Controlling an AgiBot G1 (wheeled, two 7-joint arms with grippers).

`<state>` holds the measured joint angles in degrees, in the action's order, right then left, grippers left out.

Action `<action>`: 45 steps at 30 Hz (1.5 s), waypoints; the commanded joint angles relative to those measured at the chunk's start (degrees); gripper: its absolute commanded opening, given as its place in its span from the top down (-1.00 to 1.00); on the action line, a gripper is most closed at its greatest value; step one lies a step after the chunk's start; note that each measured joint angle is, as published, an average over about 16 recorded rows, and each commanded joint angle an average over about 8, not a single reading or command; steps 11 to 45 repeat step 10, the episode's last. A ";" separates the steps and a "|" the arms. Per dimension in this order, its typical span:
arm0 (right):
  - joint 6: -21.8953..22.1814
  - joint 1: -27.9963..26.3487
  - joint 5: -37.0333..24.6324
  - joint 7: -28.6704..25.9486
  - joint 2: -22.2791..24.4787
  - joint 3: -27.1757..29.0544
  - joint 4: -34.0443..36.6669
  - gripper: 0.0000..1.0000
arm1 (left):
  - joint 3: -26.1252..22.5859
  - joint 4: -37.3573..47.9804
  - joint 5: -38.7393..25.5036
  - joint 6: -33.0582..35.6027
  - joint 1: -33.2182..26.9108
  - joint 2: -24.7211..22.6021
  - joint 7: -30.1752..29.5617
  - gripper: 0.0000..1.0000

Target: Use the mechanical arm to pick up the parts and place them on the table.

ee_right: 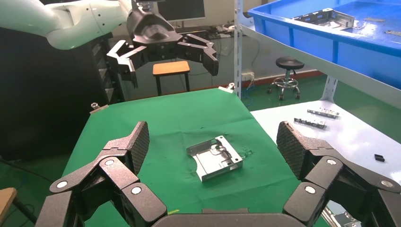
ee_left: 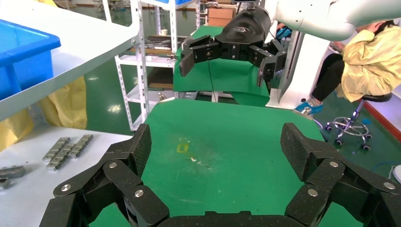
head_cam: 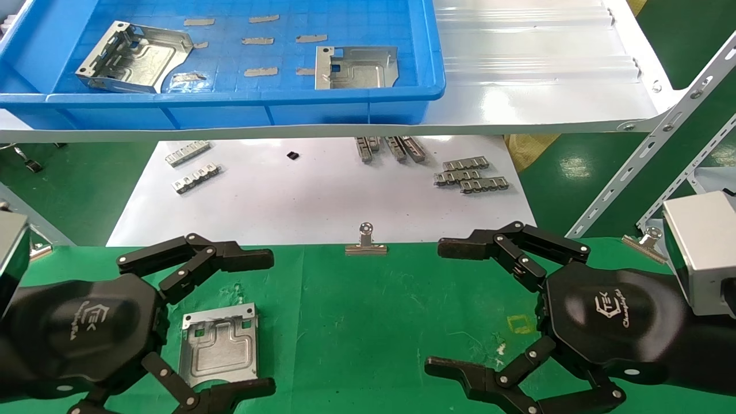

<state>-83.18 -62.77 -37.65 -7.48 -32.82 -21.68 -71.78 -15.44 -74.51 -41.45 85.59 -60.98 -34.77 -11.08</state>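
Note:
One silver part point(head_cam: 218, 344) lies flat on the green table point(head_cam: 368, 322), between the open fingers of my left gripper point(head_cam: 253, 325), which hovers above it. It also shows in the right wrist view point(ee_right: 215, 158). Two more parts lie in the blue bin point(head_cam: 34, 100) on the white shelf: one tilted at the left point(head_cam: 135, 56), one flat at the right point(head_cam: 356, 67). My right gripper point(head_cam: 451, 307) is open and empty over the table's right half. In the left wrist view my left gripper point(ee_left: 215, 151) is open over bare cloth, with the right gripper point(ee_left: 227, 59) farther off.
Small grey comb-like strips point(head_cam: 468, 175) lie on the white board point(head_cam: 322, 195) beyond the table. A binder clip point(head_cam: 365, 241) holds the cloth's far edge. The white shelf's edge point(head_cam: 517, 118) and a slanted metal strut point(head_cam: 650, 152) stand at the right.

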 commanded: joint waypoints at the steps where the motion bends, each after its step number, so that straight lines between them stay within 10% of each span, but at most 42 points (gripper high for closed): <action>1: 0.00 0.00 0.00 0.00 0.00 0.00 0.00 -1.00 | -0.12 0.20 -0.09 0.01 -0.11 -0.05 0.08 -1.00; 45: 0.00 0.00 0.00 0.00 0.00 0.00 0.00 -1.00 | -0.37 0.58 -0.24 0.04 -0.36 -0.15 0.21 -1.00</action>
